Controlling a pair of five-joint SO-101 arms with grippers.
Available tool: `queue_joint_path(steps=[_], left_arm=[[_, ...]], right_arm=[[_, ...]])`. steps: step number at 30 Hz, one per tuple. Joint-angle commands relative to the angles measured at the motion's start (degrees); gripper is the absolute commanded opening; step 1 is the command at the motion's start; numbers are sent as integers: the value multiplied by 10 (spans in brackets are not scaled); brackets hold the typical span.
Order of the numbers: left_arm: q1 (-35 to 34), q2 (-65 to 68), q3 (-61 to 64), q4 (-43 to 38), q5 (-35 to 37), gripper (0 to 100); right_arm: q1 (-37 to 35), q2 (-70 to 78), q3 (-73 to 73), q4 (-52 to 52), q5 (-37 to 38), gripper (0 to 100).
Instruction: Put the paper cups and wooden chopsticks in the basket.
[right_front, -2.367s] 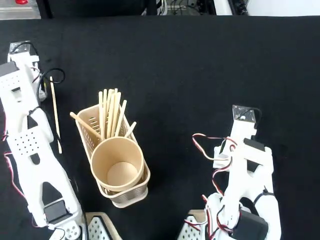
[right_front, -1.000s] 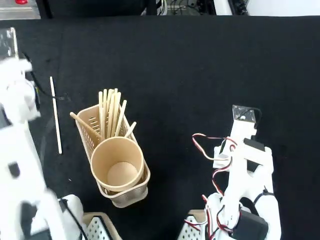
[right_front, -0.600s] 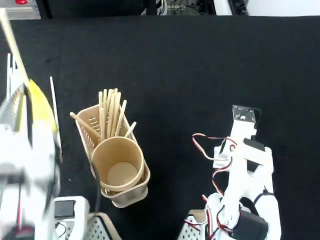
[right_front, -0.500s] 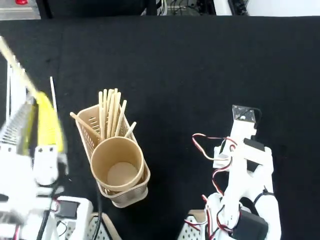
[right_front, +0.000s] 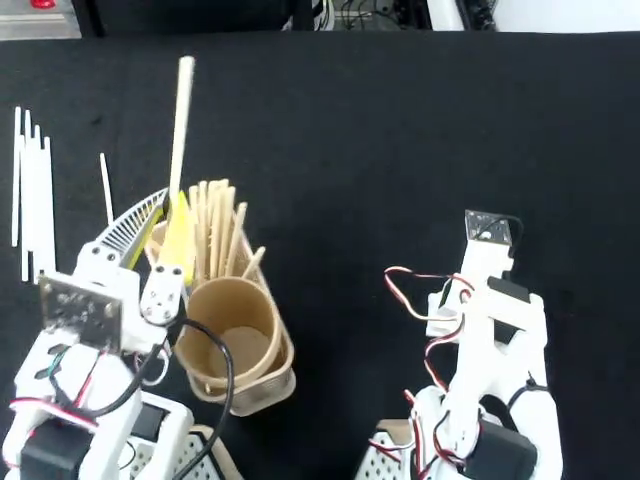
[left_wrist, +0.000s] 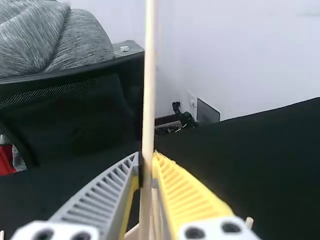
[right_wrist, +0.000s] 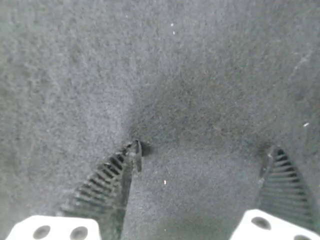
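Observation:
My left gripper (right_front: 172, 207) is shut on a wooden chopstick (right_front: 183, 115) that points away from the arm, just above the left rear of the basket (right_front: 268, 385). In the left wrist view the chopstick (left_wrist: 148, 95) runs up between the grey and yellow fingers (left_wrist: 172, 185) of the left gripper (left_wrist: 145, 167). The basket holds a paper cup (right_front: 232, 335) and several upright chopsticks (right_front: 216, 228). Several pale sticks (right_front: 30, 190) lie on the cloth at the far left, another stick (right_front: 105, 187) beside them. My right gripper (right_wrist: 200, 167) is open just above bare cloth.
The right arm (right_front: 492, 320) stands at the front right, well apart from the basket. The black cloth (right_front: 400, 130) is bare across the middle and back. A dark office chair (left_wrist: 65, 115) and a white wall show behind the table in the left wrist view.
The left arm swung in from the table's left edge, lifting a chopstick, and now holds it over the basket's left rear. Sticks at the far left are uncovered. The right arm stayed still.

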Motion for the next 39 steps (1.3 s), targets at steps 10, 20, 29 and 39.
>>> queue_joint_path(steps=[10, 20, 29, 39], left_arm=[[-21, 6, -6, 0, 112, 139], [-174, 11, -151, 94, 108, 143], [-424, 203, -113, 40, 29, 188], [-505, 722, -266, -37, -84, 189]], right_arm=[[2, -6, 2, -4, 4, 382], [2, -6, 2, -4, 4, 382], [2, -6, 2, -4, 4, 382], [2, -6, 2, -4, 4, 382]])
